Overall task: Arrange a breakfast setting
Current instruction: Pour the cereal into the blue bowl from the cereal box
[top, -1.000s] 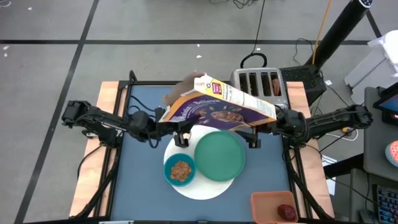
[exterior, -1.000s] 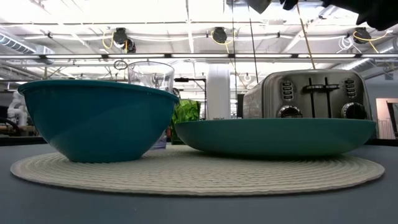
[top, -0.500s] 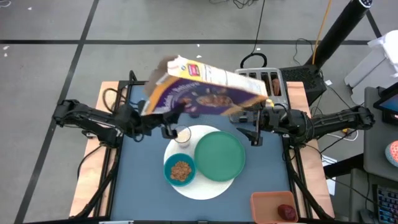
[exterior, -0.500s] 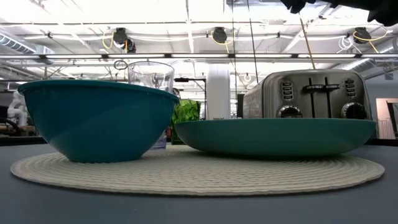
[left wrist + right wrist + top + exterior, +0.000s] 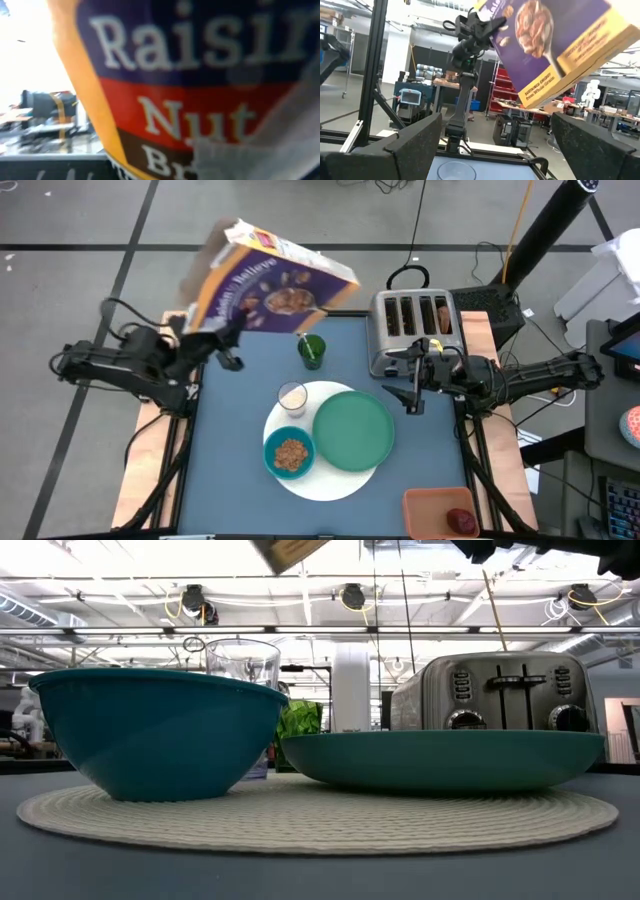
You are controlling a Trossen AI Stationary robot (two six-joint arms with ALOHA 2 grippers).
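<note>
Left gripper [image 5: 215, 340] gripping glossy cardboard cereal box [image 5: 268, 278]

The purple cereal box [image 5: 268, 277] moved away from above the white mat, toward the table's far left corner, carried by the left gripper [image 5: 215, 340] alone. The right gripper [image 5: 412, 385] let go of it and its fingers [image 5: 415, 145] stood apart. The green cup [image 5: 311, 351] and small clear glass [image 5: 292, 397] came into sight.
</note>
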